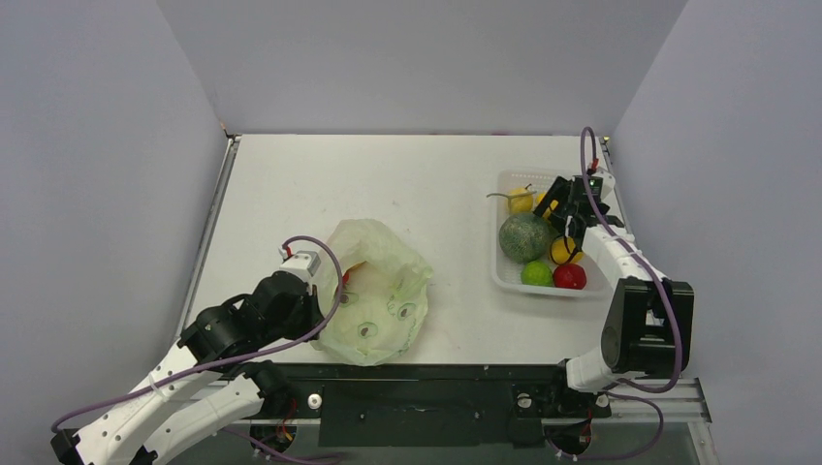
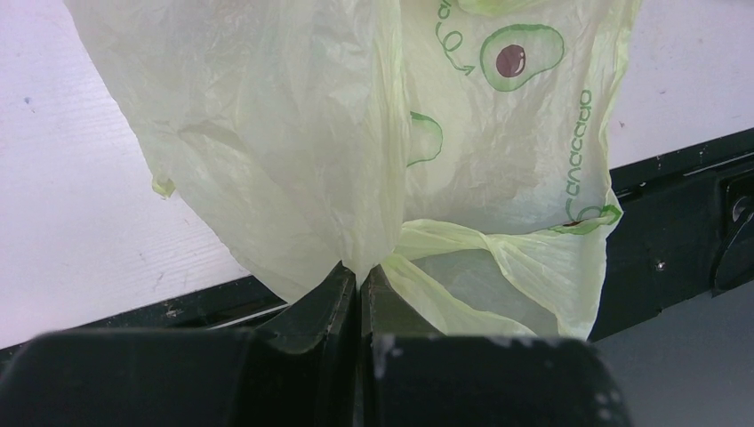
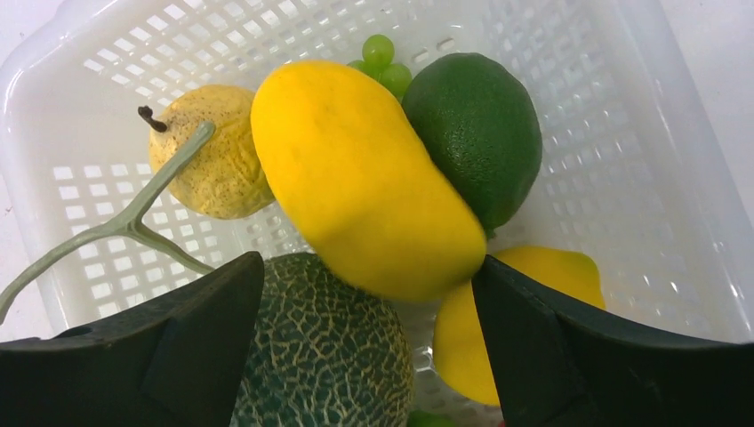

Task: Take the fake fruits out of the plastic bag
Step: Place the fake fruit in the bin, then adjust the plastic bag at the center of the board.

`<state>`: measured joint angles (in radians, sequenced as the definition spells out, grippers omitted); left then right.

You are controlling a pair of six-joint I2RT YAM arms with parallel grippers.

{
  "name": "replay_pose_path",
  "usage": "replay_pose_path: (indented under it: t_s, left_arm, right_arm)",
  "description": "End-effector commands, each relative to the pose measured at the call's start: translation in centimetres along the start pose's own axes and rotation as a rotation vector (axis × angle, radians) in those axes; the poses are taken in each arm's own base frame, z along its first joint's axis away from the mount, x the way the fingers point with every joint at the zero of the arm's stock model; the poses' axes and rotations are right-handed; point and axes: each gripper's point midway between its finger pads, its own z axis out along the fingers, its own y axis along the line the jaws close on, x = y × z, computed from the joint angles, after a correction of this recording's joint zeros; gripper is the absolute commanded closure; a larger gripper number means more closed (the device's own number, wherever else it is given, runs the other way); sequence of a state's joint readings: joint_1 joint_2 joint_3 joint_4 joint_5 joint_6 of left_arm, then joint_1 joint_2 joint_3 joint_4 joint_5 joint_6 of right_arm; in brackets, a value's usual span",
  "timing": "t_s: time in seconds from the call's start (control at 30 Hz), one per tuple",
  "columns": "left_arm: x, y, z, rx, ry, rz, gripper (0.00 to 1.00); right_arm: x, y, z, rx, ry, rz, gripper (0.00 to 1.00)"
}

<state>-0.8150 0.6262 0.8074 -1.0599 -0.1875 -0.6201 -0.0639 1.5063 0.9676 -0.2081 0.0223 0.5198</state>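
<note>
The pale green plastic bag (image 1: 383, 291) lies crumpled near the table's front edge, left of centre. My left gripper (image 1: 328, 291) is shut on a fold of the bag's edge; the left wrist view shows the film (image 2: 293, 151) pinched between the closed jaws (image 2: 360, 271). A small red-orange patch (image 1: 355, 265) shows inside the bag, towards its left side. My right gripper (image 1: 569, 208) hangs open over the white mesh basket (image 1: 504, 276). A yellow mango-shaped fruit (image 3: 364, 178) sits between its spread jaws (image 3: 366, 262), its lower end blurred.
In the basket lie the mottled green melon (image 3: 320, 347), the stemmed yellow pear (image 3: 213, 147), a dark green citrus (image 3: 476, 124), green grapes (image 3: 382, 58) and a yellow fruit (image 3: 551, 271). A lime-green fruit (image 1: 536, 273) and a red one (image 1: 570, 276) lie at its near end.
</note>
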Motion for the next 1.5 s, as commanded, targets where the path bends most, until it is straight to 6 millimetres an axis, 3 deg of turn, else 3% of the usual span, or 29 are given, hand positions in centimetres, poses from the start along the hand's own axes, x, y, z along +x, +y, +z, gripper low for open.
replay_pose_path:
  t_s: [0.0, 0.1, 0.17, 0.27, 0.4, 0.47, 0.57, 0.63, 0.67, 0.7, 0.73, 0.8, 0.83, 0.93, 1.07, 1.2, 1.33, 1.47]
  left_arm:
    - [-1.2, -0.6, -0.3, 0.025, -0.05, 0.011, 1.0]
    - [-1.2, -0.7, -0.3, 0.027, -0.048, 0.017, 1.0]
    - [-1.1, -0.8, -0.2, 0.029, -0.047, 0.02, 1.0]
    - [-1.2, -0.8, -0.3, 0.029, -0.049, 0.02, 1.0]
    - [-1.1, -0.7, -0.2, 0.02, -0.047, 0.016, 1.0]
    - [-1.1, -0.6, -0.2, 0.014, -0.044, 0.016, 1.0]
    - [-1.0, -0.6, 0.1, 0.002, -0.029, 0.018, 1.0]
    - [-0.9, -0.5, 0.4, -0.009, -0.018, 0.019, 1.0]
    - [-0.9, -0.5, 0.5, -0.012, -0.014, 0.021, 1.0]
    - [-0.8, -0.5, 0.6, -0.019, -0.005, 0.023, 1.0]
    - [-0.8, -0.5, 0.7, -0.022, -0.004, 0.022, 1.0]
    - [-0.8, -0.5, 0.8, -0.031, -0.002, 0.02, 1.0]
    - [-0.7, -0.5, 0.8, -0.033, 0.0, 0.022, 1.0]
    - [-0.7, -0.5, 0.9, -0.037, -0.003, 0.024, 1.0]
    - [-0.7, -0.6, 0.8, -0.033, -0.003, 0.029, 1.0]
    - [-0.7, -0.7, 0.8, -0.03, -0.005, 0.032, 1.0]
    - [-0.6, -0.7, 0.8, -0.029, -0.005, 0.034, 1.0]
    - [-0.4, -0.9, 0.8, -0.023, -0.003, 0.041, 1.0]
  right_arm:
    - [-2.9, 0.6, -2.3, -0.026, -0.133, 0.006, 0.17]
    - [-4.2, 1.2, -4.6, -0.055, -0.209, 0.007, 0.17]
    - [-4.3, 2.7, -6.3, -0.094, -0.251, -0.021, 0.17]
    - [-3.6, 7.0, -9.6, -0.202, -0.289, -0.109, 0.17]
    - [-1.4, 13.7, -13.6, -0.47, -0.283, -0.127, 0.18]
    - [0.4, 17.4, -16.0, -0.645, -0.271, -0.124, 0.19]
    - [4.9, 22.7, -20.8, -0.893, -0.242, -0.172, 0.2]
    - [8.5, 25.1, -23.6, -1.008, -0.205, -0.216, 0.22]
    - [9.6, 25.7, -24.1, -1.027, -0.193, -0.225, 0.23]
    - [11.8, 26.8, -25.9, -1.094, -0.17, -0.247, 0.26]
    - [13.2, 27.2, -26.1, -1.105, -0.151, -0.262, 0.29]
    - [17.0, 28.3, -28.2, -1.169, -0.103, -0.297, 0.39]
    - [17.8, 28.6, -27.9, -1.156, -0.103, -0.296, 0.41]
    - [21.5, 29.5, -29.5, -1.203, -0.054, -0.319, 0.46]
    - [24.7, 30.2, -30.0, -1.23, -0.034, -0.385, 0.51]
    - [28.4, 31.5, -28.7, -1.21, 0.016, -0.455, 0.51]
    - [30.2, 32.8, -27.4, -1.209, 0.04, -0.391, 0.44]
    - [30.7, 34.0, -26.5, -1.201, 0.044, -0.317, 0.38]
